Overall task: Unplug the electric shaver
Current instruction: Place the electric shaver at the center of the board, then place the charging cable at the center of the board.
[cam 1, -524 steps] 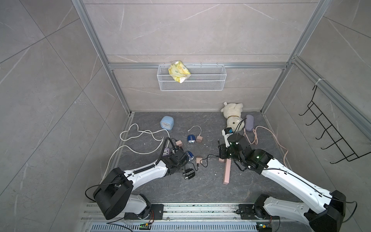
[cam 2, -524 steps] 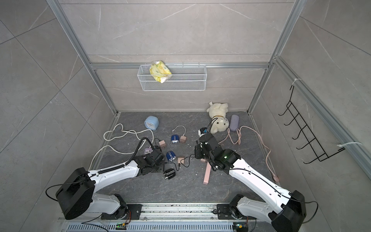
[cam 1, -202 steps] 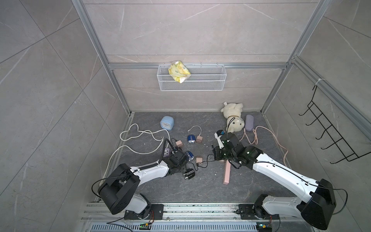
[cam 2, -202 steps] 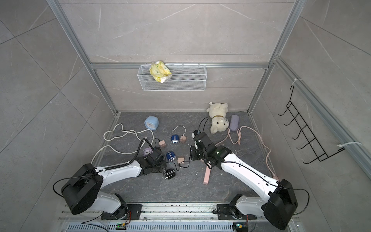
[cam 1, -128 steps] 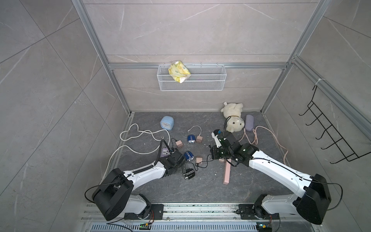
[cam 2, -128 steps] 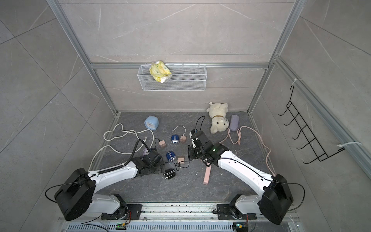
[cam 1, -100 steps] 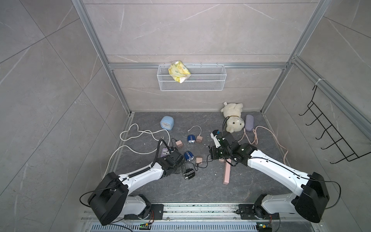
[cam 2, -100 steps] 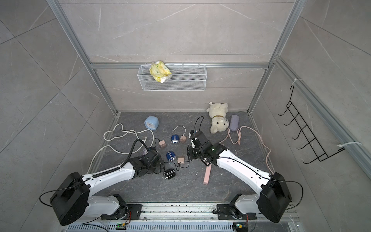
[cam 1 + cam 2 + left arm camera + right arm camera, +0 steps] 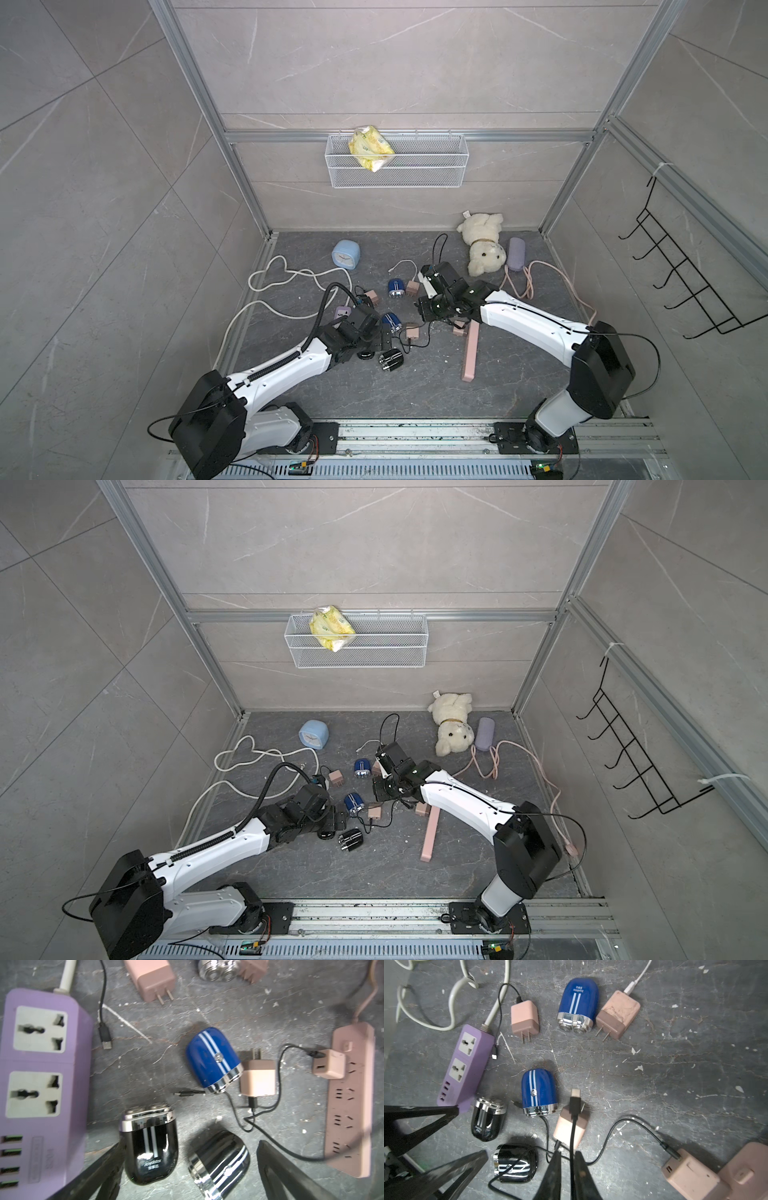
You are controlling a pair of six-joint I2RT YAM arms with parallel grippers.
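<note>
Right pincer (image 9: 568, 1155), pinching the unplugged black charging cable (image 9: 574, 1103), should lower it clear of the black electric shaver (image 9: 488, 1120); left pincer (image 9: 192, 1145) gapes wide, empty.

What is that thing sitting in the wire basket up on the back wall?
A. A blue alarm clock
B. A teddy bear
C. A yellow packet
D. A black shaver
C: in both top views a crumpled yellow packet sits in the white wire basket, and nothing else shows in it.
</note>
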